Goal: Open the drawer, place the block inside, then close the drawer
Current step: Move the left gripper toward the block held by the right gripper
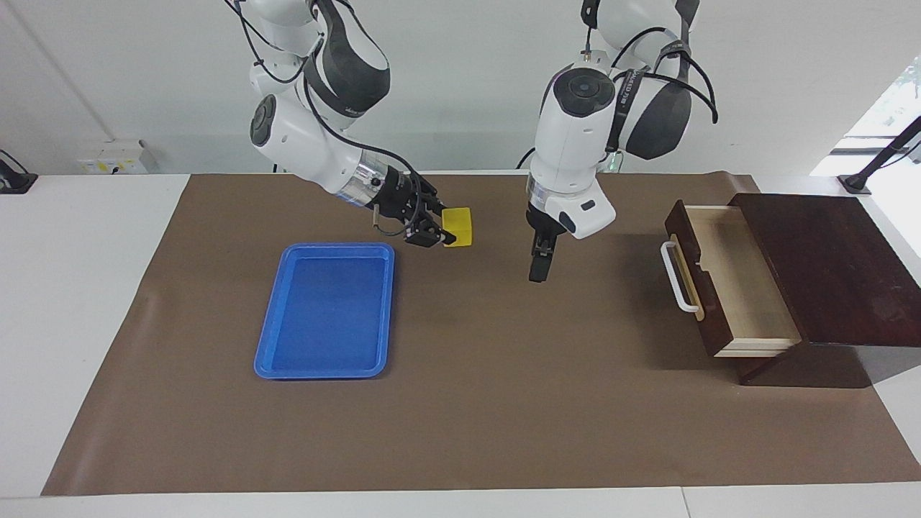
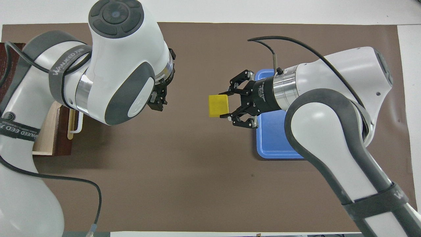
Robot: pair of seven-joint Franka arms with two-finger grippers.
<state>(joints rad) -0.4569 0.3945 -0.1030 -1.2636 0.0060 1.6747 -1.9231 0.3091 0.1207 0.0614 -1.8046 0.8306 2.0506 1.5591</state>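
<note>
A: Where is the block (image 1: 458, 226) at this moment?

B: Up in the air, clamped in the right end effector (image 1: 440, 232). Its two black fingers press on the cube's sides, and the cube hangs over the bare brown mat (image 1: 468, 403) on the desk (image 1: 79, 316), just beside the middle of the blue tray's inner long side.

A: And from above?

B: The overhead view agrees: the block (image 2: 218, 105) sticks out past the right end effector (image 2: 227, 104), which points toward the left arm's end of the desk, with the blue tray (image 2: 273, 144) partly hidden under the wrist.

A: The drawer (image 1: 727, 280)?

B: Pulled out of its dark wooden box (image 1: 827, 266) at the left arm's end of the desk. The pale interior shows, and the white handle (image 1: 675, 277) faces the middle of the mat. The block is well apart from it.

A: What about the left arm?

B: It is moving. The left end effector (image 1: 538, 270) hangs pointing straight down over the mat, between the block and the drawer. Its fingers are wide open, with nothing held.

A: Any writing?

B: A black strap on the left arm reads "WANJEED" in the overhead view. The right wrist carries small white lettering by the silver ring.
</note>
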